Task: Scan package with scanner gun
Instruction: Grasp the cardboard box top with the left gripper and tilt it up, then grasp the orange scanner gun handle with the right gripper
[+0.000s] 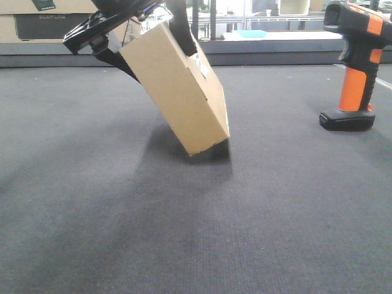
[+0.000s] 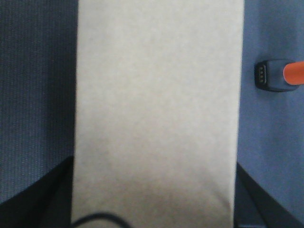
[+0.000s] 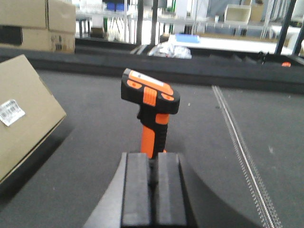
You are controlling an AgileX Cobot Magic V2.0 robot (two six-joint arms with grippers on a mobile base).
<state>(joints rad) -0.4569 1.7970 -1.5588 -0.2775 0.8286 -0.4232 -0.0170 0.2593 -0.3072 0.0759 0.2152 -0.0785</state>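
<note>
Black pads of the right gripper (image 3: 153, 190) press together with nothing between them, well short of the scanner (image 3: 151, 102), which stands upright on the grey mat (image 1: 184, 233). Well to its side, the left gripper (image 1: 156, 52) clamps the box (image 1: 177, 86), apparently by its upper end. The box tilts, one lower corner just above the mat, its white label (image 3: 10, 111) towards the scanner. Stacked cartons (image 3: 38, 23) stand behind.

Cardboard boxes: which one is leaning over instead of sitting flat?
The small plain tan package with the white label, tilted steeply over the grey mat. The bigger cartons behind sit flat, stacked.
</note>
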